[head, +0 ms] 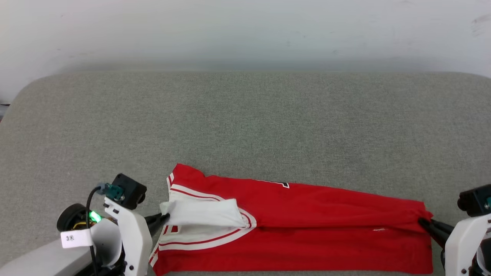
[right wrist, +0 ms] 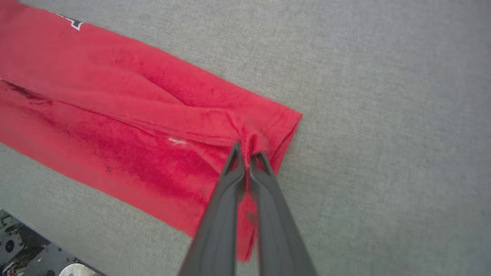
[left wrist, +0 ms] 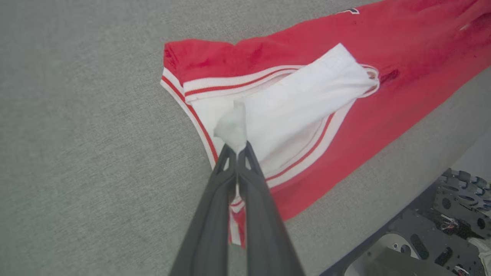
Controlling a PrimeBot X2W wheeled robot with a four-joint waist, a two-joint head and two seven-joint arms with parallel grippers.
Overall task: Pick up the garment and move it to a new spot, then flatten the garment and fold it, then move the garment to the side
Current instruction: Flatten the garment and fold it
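Two pinches: both clamped shut on cloth.
Left gripper [left wrist: 238, 147]: nips the white sleeve [head: 203, 212] by its tip, over the grey padded surface [head: 245, 122], near-left.
Jersey [head: 307, 214]: long folded band along that surface's near edge.
Right gripper [right wrist: 249, 150]: bites the red hem corner, near-right.
Risk: thin sleeve hold may slip, or tug the sleeve alone and spoil the fold.
Hidden: lettering [head: 282, 184] mostly tucked under.

Right gripper [right wrist: 248, 151]: fingers closed, pinching bunched red fabric | garment [right wrist: 134, 115]: red, folded lengthwise, lying on grey fabric surface [right wrist: 383, 115] | grip site: garment's right end edge
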